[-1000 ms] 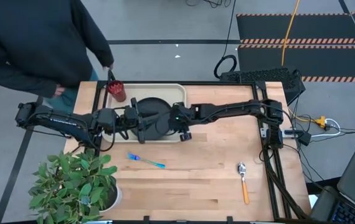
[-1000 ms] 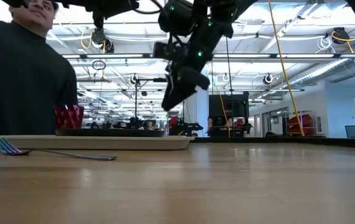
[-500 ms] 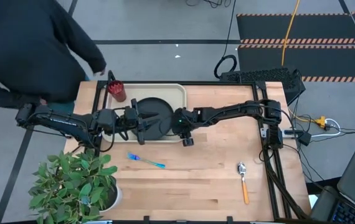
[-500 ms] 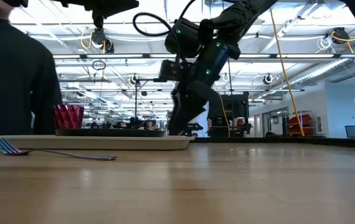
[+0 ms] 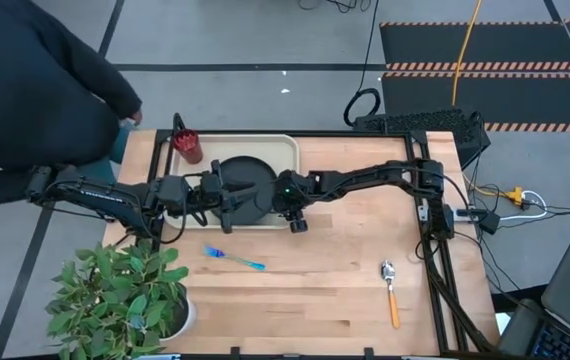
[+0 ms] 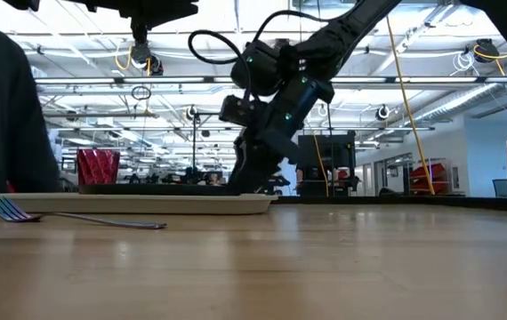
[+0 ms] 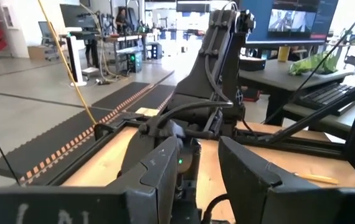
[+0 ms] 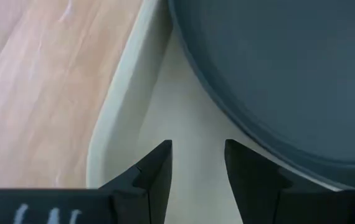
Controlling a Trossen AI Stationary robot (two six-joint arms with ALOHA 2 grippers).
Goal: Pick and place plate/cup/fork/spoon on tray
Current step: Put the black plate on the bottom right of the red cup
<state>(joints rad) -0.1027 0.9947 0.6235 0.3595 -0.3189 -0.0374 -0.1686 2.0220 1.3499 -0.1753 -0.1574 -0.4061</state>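
High view showed the right end effector (image 5: 293, 217) low over the near right corner of the tray (image 5: 287, 146), with the plate (image 5: 248, 180) just beside its tips. In the right wrist view its two fingers (image 8: 154, 167) stood slightly apart with nothing between them, tray floor showing in the gap and the plate's rim (image 8: 252, 143) just ahead. The left end effector (image 5: 227, 203) hovered at the plate's opposite edge, facing the right one; its wrist view showed its fingers (image 7: 165, 171) parted around empty air.

The plate lay flat in the tray, and the cup (image 5: 188, 147) stood at the tray's far corner, well beyond the left end effector and behind it. The fork (image 5: 233, 259) lay on the bare worktop near the left end effector, toward the front edge; the spoon (image 5: 392, 291) lay well apart from both, nearer the right arm's base.

Both pieces yet to be placed looked light and stiff. The metal fork was thin and lay nearly flush with the wood, so a pinch across its handle near the middle, fingers pressed down to the worktop, seemed safest. The spoon's metal bowl would likely be slick; its orange handle offered the better hold.
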